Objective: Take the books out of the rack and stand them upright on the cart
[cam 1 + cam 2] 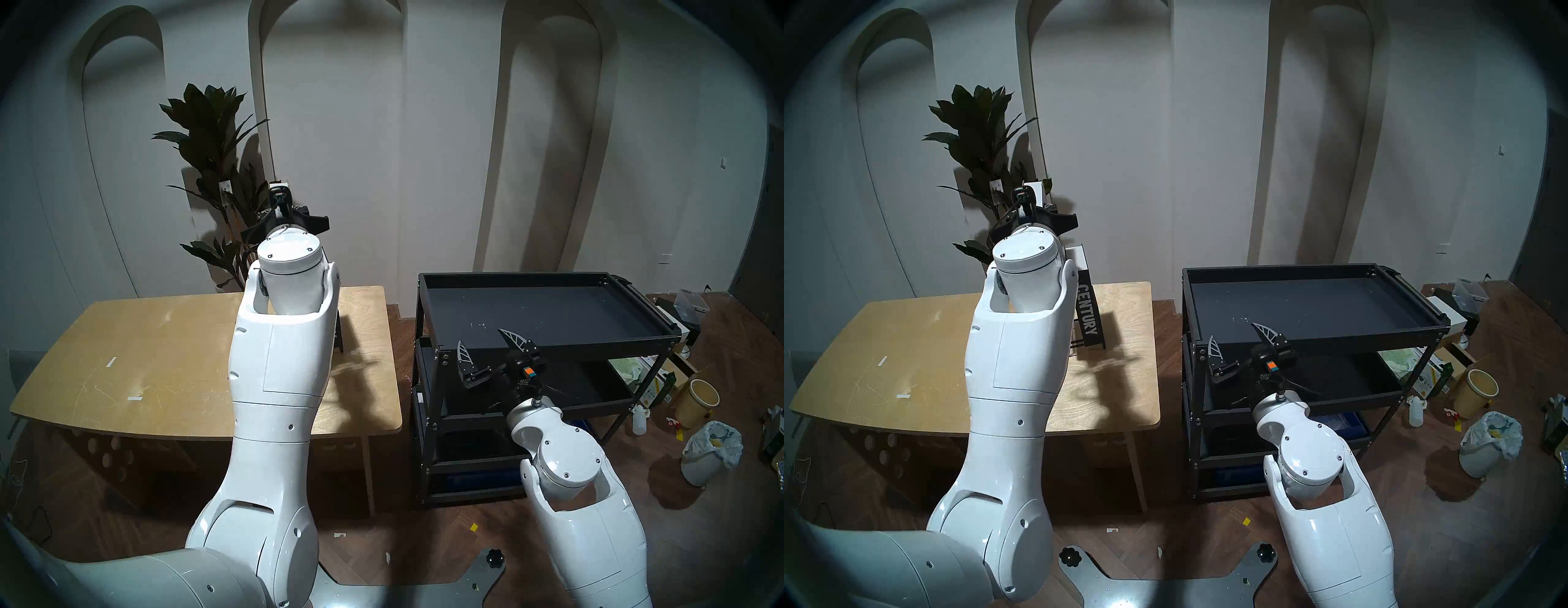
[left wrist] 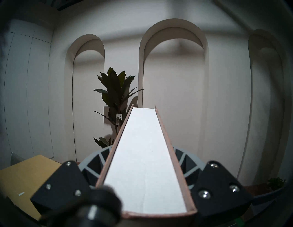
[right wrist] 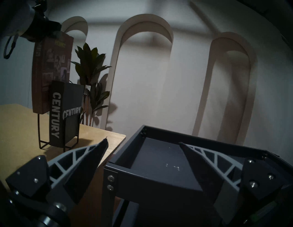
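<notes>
My left hand (image 2: pixel 143 182) gripped the brown book (image 3: pixel 50 71) lifted above the rack (image 3: pixel 58 142), which held the black book (image 3: pixel 63 111); my right hand (image 1: pixel 488 344) hung open by the cart (image 1: pixel 551 344), its top tray bare.

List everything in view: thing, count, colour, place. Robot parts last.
brown book: one, brown, held above the rack
black book: one, black, "CENTURY", standing in the rack
rack: one, black wire, on the table
table: one, light wood, left
cart: one, black, three tiers, right of the table
plant: one, dark green, behind the table
left gripper: shut on the brown book
right gripper: open, at the cart's near edge
</notes>
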Controlling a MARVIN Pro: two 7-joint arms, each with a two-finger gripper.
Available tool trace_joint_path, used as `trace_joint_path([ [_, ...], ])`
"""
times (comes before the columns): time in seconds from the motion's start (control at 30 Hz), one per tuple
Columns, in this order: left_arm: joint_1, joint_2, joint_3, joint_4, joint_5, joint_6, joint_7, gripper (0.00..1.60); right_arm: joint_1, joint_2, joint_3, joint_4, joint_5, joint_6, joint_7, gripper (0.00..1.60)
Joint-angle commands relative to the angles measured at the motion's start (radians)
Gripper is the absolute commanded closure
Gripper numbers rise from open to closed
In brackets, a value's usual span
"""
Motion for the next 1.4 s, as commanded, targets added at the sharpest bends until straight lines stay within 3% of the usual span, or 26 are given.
trace_joint_path([
  [0.0,-0.041,-0.014,0.047,-0.114,0.045,0.030,0.037,1.60,0.051,-0.015,-0.050,0.019,-0.002,-0.072,0.018,0.00],
  [0.47,-0.040,-0.048,0.164,-0.302,0.088,0.157,0.075,1.60,0.169,-0.057,-0.155,0.148,-0.025,-0.212,0.048,0.00],
  [0.67,-0.045,-0.079,0.228,-0.314,0.080,0.230,0.069,1.60,0.219,-0.091,-0.198,0.188,-0.041,-0.290,0.041,0.00],
  [0.77,-0.061,-0.082,0.266,-0.292,0.091,0.257,0.073,1.60,0.231,-0.105,-0.211,0.198,-0.046,-0.332,0.033,0.00],
  [0.97,-0.137,-0.089,0.310,-0.155,0.106,0.276,0.067,1.60,0.209,-0.113,-0.218,0.194,-0.050,-0.415,0.003,0.00],
  [1.37,-0.217,-0.192,0.372,0.027,0.122,0.223,0.066,1.60,0.204,-0.134,-0.211,0.202,-0.029,-0.460,-0.072,0.00],
])
